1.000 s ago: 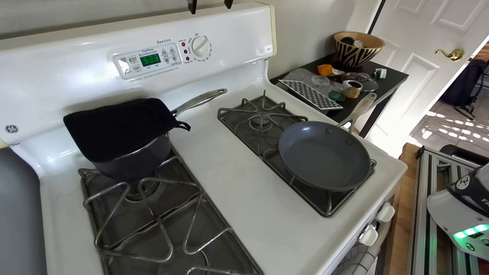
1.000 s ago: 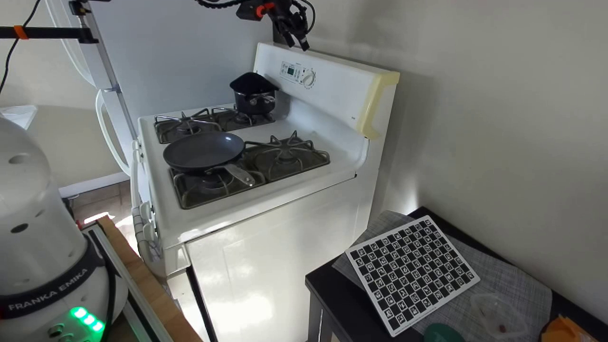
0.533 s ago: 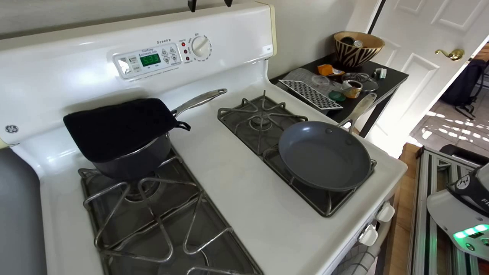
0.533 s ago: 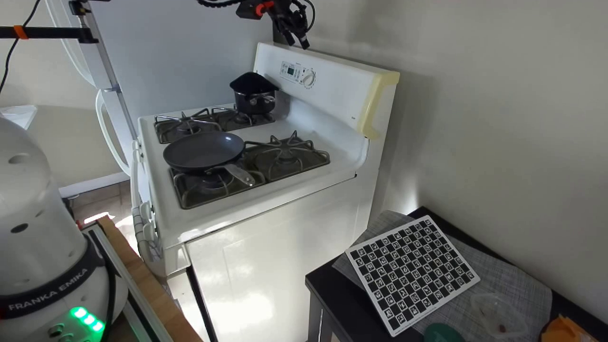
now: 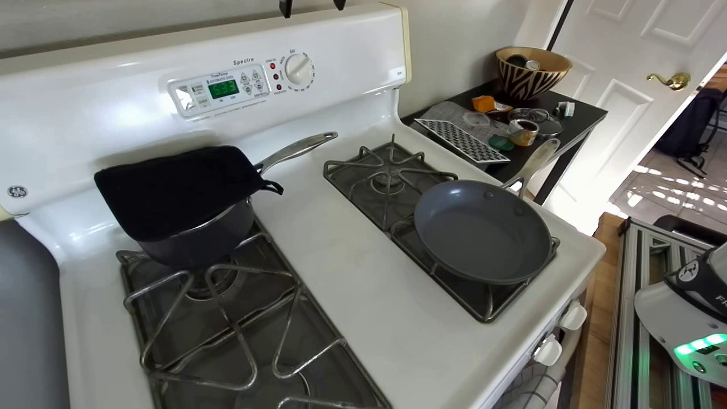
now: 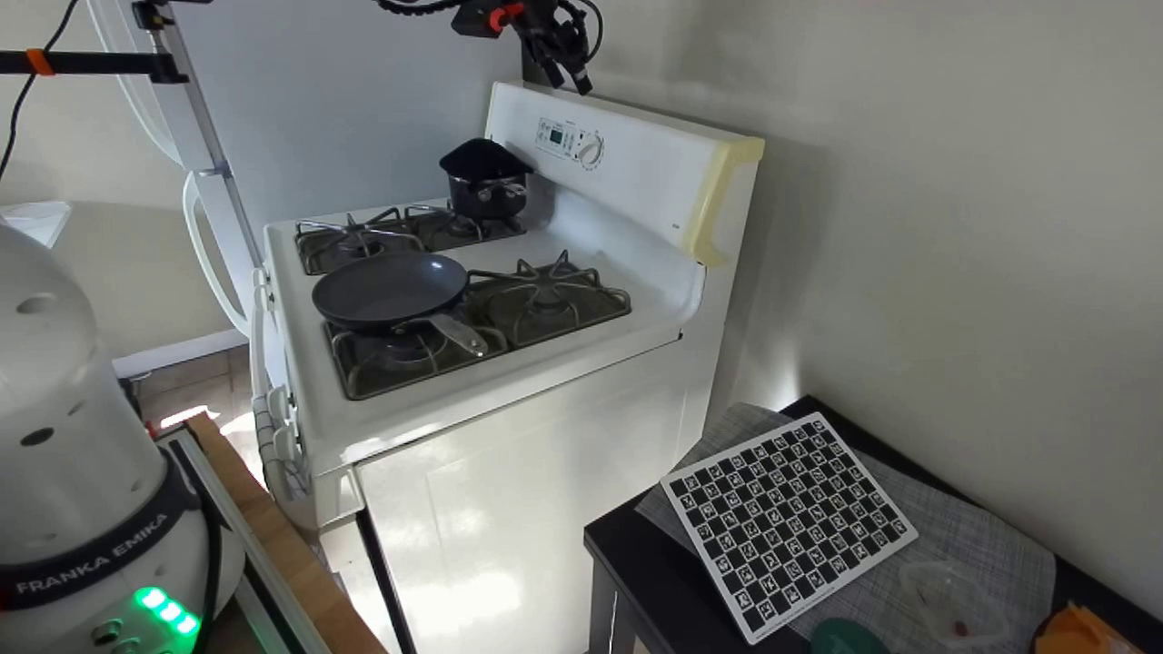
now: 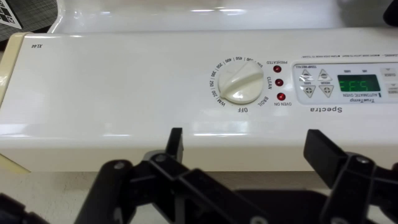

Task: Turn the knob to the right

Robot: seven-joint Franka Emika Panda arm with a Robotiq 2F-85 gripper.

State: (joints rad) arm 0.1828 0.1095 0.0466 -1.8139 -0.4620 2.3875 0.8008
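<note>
The stove (image 5: 346, 272) is smooth and shiny, the knob (image 7: 241, 83) looks like smooth plastic, and the pot handle (image 5: 296, 151) is shiny metal.

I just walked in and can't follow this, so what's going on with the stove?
A robot arm is set up by the stove. Its gripper hangs open near the top of the back panel, holding nothing and not touching the oven knob, which it is probably there to turn. A pan sits toward the front, and a pot with what looks like a black cloth over it sits toward the back.
</note>
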